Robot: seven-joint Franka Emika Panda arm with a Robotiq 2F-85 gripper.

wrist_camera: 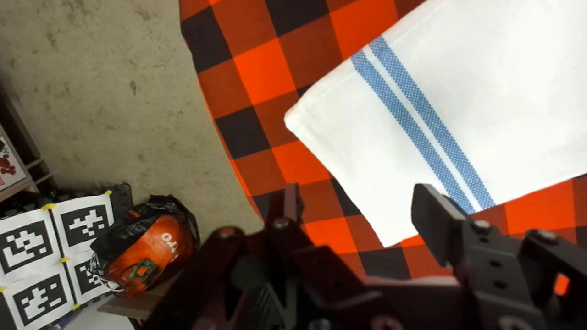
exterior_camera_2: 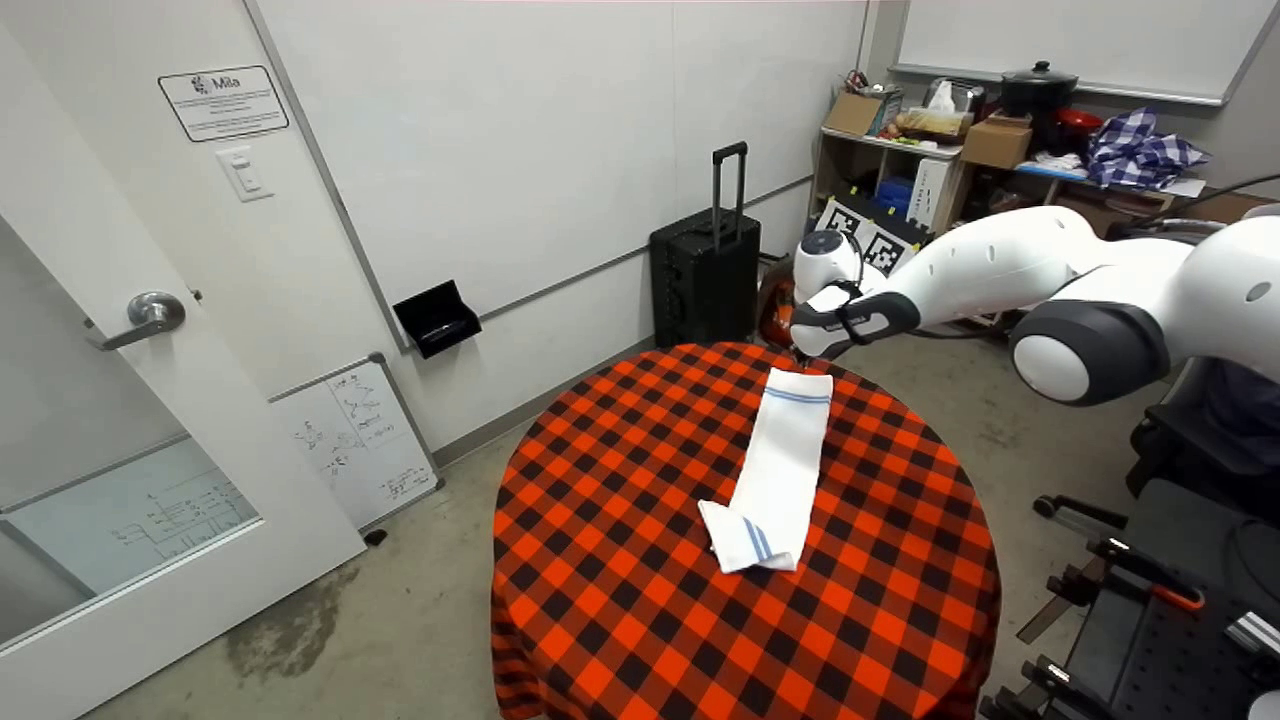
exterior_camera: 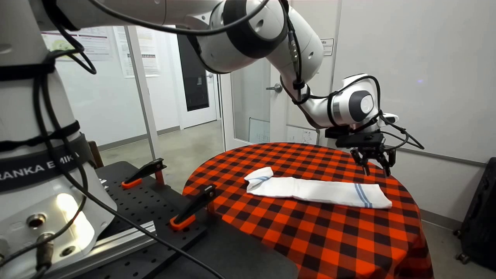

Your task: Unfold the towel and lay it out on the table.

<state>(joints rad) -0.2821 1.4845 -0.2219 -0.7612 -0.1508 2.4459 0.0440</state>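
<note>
The white towel (exterior_camera: 321, 192) lies as a long narrow strip on the round table (exterior_camera_2: 620, 500) with its red-and-black checked cloth. One end, with blue stripes, is flat in both exterior views. At the opposite end a corner flap (exterior_camera_2: 740, 540) is turned over at an angle, its own stripes showing on top. Above the table, near the flat striped end, hangs my gripper (exterior_camera: 376, 172), its fingers apart and nothing between them. In the wrist view the towel's corner shows below the gap of the gripper (wrist_camera: 355, 197). An exterior view hides the gripper behind the arm.
The table's edge and the floor (wrist_camera: 133, 105) beyond it come close to the gripper's side. A black suitcase (exterior_camera_2: 705, 275) stands past the table by the wall. The black robot base (exterior_camera: 135, 209) carries clamps with orange handles beside the table. A cluttered shelf (exterior_camera_2: 890, 145) is farther back.
</note>
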